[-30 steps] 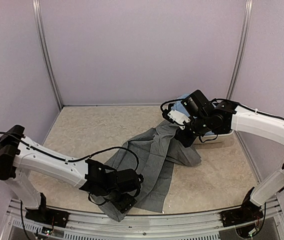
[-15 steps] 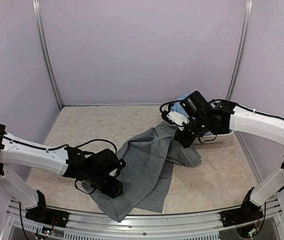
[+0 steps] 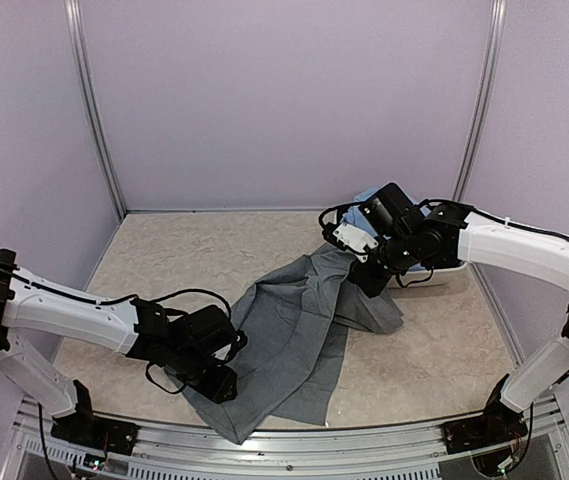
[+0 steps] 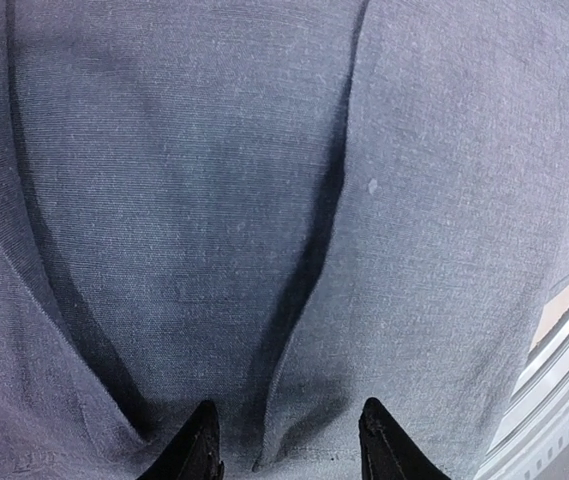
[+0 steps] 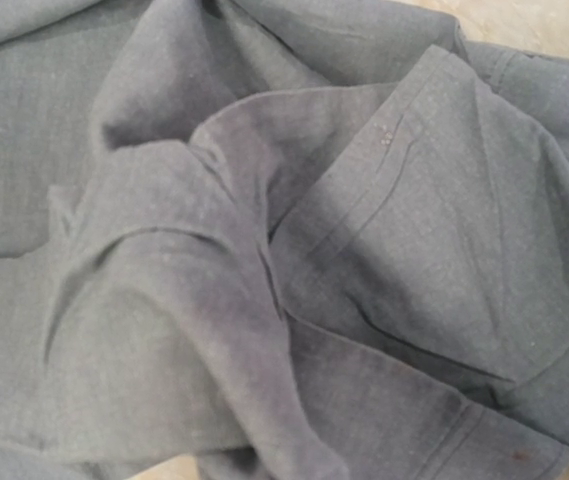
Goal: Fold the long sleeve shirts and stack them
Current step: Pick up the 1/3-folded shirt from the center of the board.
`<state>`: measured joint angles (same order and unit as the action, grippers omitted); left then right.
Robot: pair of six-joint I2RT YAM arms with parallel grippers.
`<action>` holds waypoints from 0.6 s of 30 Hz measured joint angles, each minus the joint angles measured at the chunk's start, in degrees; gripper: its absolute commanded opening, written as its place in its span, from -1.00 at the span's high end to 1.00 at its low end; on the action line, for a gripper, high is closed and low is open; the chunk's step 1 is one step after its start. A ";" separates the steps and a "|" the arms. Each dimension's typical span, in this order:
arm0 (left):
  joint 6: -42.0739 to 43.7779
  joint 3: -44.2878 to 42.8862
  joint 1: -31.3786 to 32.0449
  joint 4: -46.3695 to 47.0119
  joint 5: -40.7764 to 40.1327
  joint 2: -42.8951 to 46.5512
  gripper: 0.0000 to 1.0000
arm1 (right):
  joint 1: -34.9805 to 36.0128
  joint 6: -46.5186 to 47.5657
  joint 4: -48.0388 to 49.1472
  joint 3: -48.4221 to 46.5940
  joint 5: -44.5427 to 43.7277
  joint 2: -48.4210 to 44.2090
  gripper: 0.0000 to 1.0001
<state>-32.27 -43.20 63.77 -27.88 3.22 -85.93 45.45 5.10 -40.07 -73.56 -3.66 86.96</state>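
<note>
The slate grey shirt [image 3: 294,330] lies crumpled on the table, stretched from the right arm down to the near edge. My left gripper [image 3: 219,382] rests on its near left corner. In the left wrist view its jaws [image 4: 289,440] stand apart over flat grey cloth [image 4: 214,200], with a thin fold edge between them. My right gripper [image 3: 367,277] is at the shirt's raised far end. Its fingers are hidden under bunched grey cloth [image 5: 214,300] that fills the right wrist view. The light blue shirt [image 3: 366,198] shows behind the right arm.
A white basin [image 3: 442,272] sits at the right under the right arm. The beige table [image 3: 184,260] has walls on three sides. The metal front rail [image 3: 314,445] runs along the near edge and shows in the left wrist view [image 4: 564,370].
My left gripper has moved left along the near edge, and the shirt's lower left corner has stayed where it was. My right gripper has stayed in place.
</note>
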 measured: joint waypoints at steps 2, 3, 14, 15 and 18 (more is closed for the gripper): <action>0.17 0.00 0.00 0.00 0.28 -0.13 0.21 | 0.00 0.00 0.00 0.00 0.02 0.15 1.00; 0.20 0.00 0.00 0.00 0.42 -0.17 0.23 | 0.00 0.00 0.00 0.00 0.04 0.17 1.00; 0.61 0.79 -0.04 0.24 0.66 -0.44 0.62 | -0.02 0.02 0.02 0.02 0.04 0.31 1.00; 0.68 0.79 -0.07 0.37 0.66 -0.59 0.69 | -0.02 0.02 0.00 0.02 0.04 0.31 1.00; 0.76 0.79 -0.09 0.72 0.70 -0.85 0.87 | -0.02 0.02 -0.04 0.02 0.02 0.33 1.00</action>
<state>-31.51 -42.41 63.68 -27.16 3.92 -86.78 45.43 5.13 -40.12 -73.54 -3.64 87.29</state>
